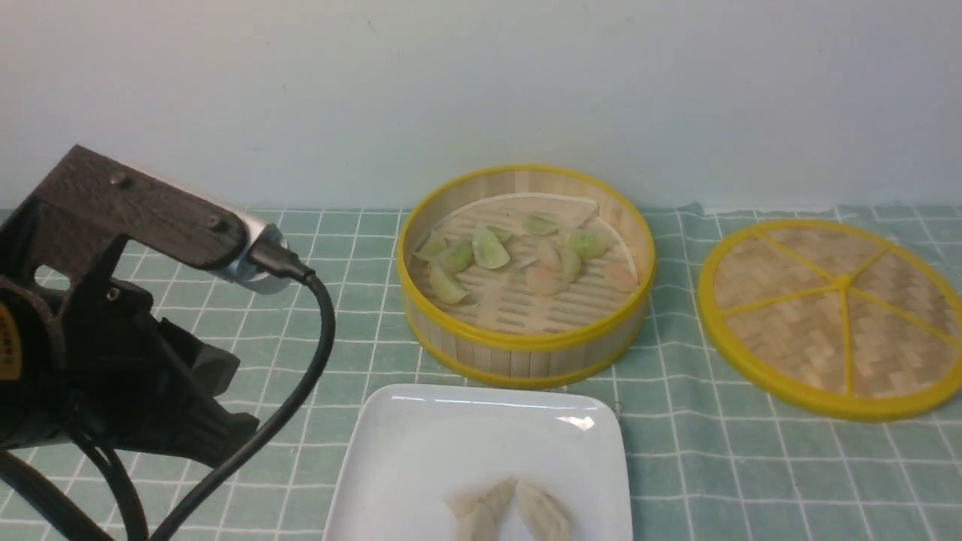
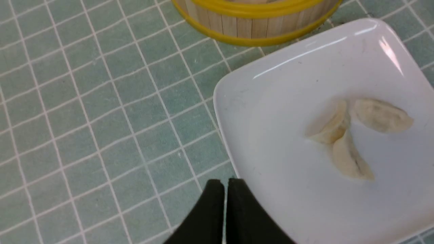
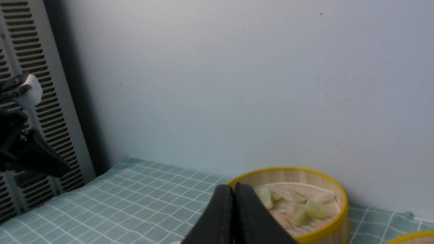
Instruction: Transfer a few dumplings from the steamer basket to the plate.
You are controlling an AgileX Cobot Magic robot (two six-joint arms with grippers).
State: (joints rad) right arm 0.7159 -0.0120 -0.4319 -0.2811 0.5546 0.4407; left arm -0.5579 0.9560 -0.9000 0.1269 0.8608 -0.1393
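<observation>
On the pale green checked cloth covering the surface, the round bamboo-slat steamer basket with yellow rims stands toward the back wall. It holds a loose cluster of pale green and pinkish crescent dumplings on its slatted floor. Just in front of it sits the glossy white square plate. Three cream-white pleated dumplings lie together on the plate, two touching and the third right beside them. A flat woven bamboo disc with yellow spokes lies on the cloth to the right of the basket. The black left fingers are pressed together with nothing between them, above the cloth by the plate's left side. The right fingers are also closed and empty, raised, with the basket beyond them.
</observation>
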